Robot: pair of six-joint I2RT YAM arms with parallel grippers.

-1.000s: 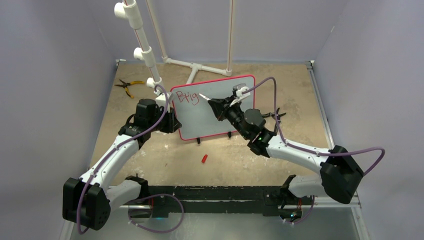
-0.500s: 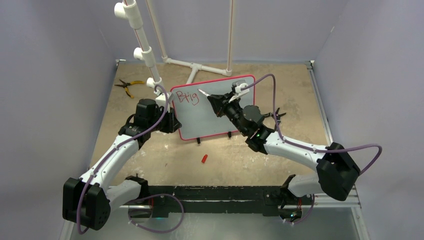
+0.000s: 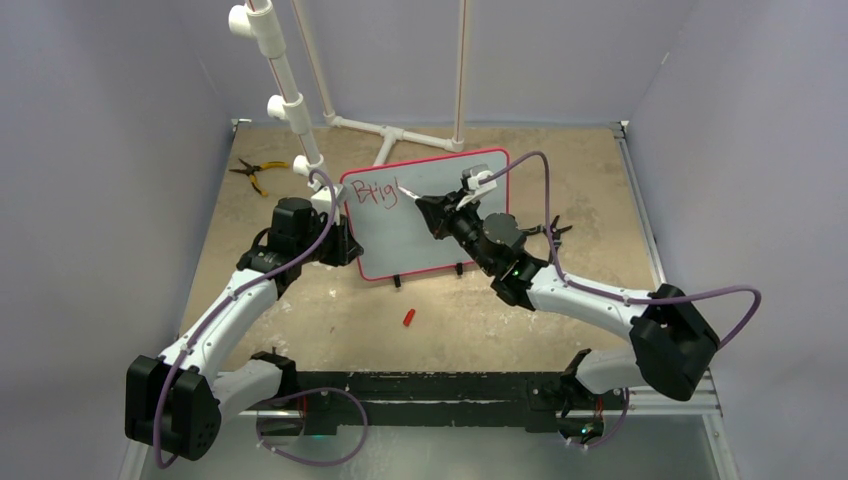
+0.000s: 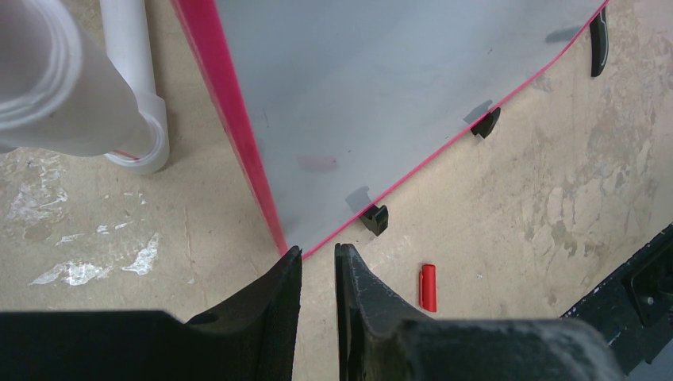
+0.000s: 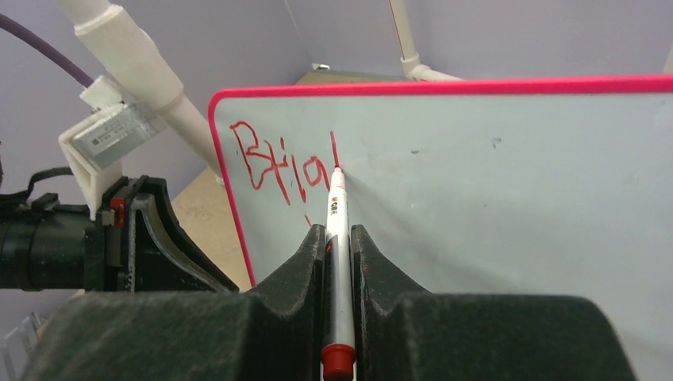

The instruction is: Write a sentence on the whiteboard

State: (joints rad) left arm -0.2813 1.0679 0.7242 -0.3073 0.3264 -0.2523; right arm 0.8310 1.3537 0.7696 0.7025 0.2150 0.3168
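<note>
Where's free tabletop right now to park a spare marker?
Bare: far-right corner between whiteboard and side rail; also the front-left stretch between left arm and red cap. Crowded: board's left edge, with left gripper, PVC pipes and pliers.

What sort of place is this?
Probably a robotics lab test cell: plain walls box in a scuffed table, two arms are bolted at its edge, one holding a marker to a whiteboard.

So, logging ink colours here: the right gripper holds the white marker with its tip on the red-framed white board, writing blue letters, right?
Not blue: the right wrist view shows red handwritten lettering. The rest stands: the right gripper clamps the white marker, tip on the red-framed whiteboard.
</note>
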